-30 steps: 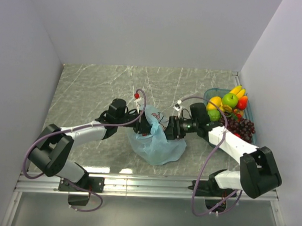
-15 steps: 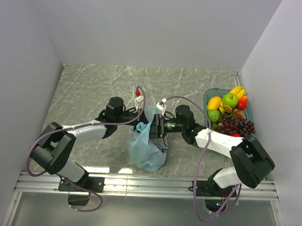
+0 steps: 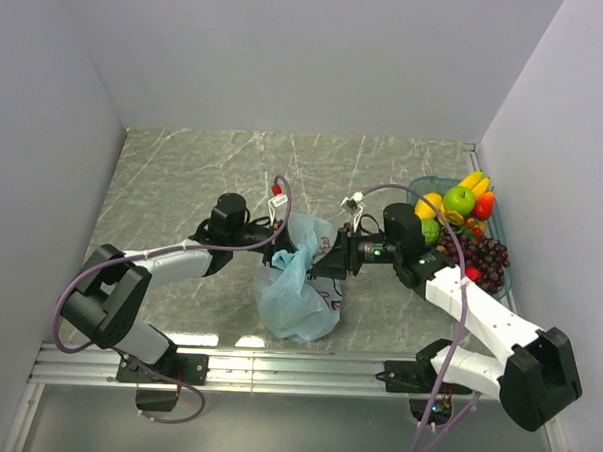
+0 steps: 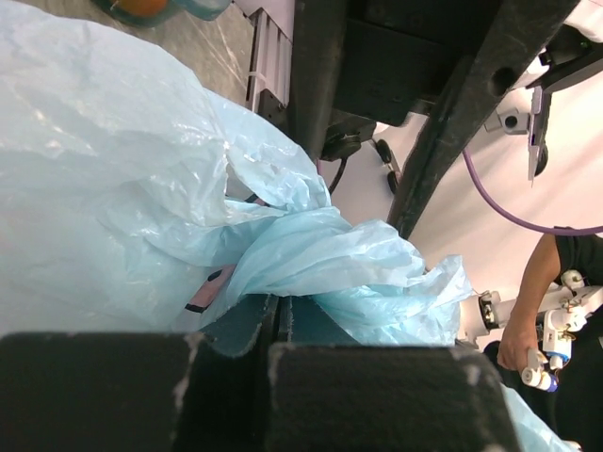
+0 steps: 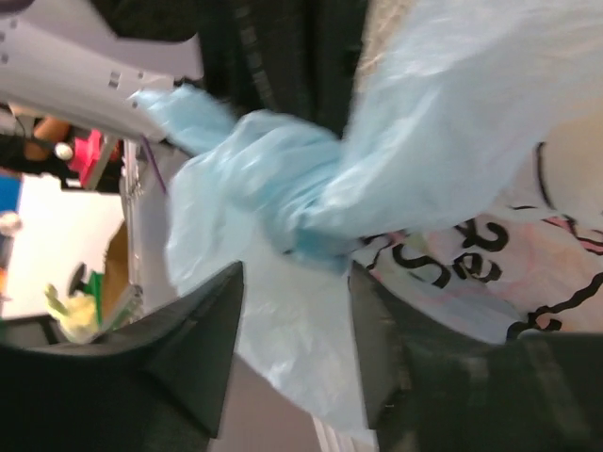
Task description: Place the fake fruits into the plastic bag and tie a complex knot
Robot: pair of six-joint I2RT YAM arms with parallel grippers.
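Bag-opening step judged. Plastic bag (image 3: pixel 297 286) was pinched by left gripper (image 4: pixel 278 315), straddled by spread right gripper (image 5: pixel 294 311); closing on film was judged needed next.

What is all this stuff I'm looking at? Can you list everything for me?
plastic bag: one, light blue with a printed graphic, middle of the table, bunched between the two claws.
tray: one, teal, far right of the table.
fake fruits: one pile, mixed colours, heaped on the tray; among them a yellow banana, a green apple and dark purple grapes.
table: one, grey marbled.
cables: purple, one along each arm.
left claw: black, shut on the bag's plastic.
right claw: black, jaws apart either side of the bag's plastic.
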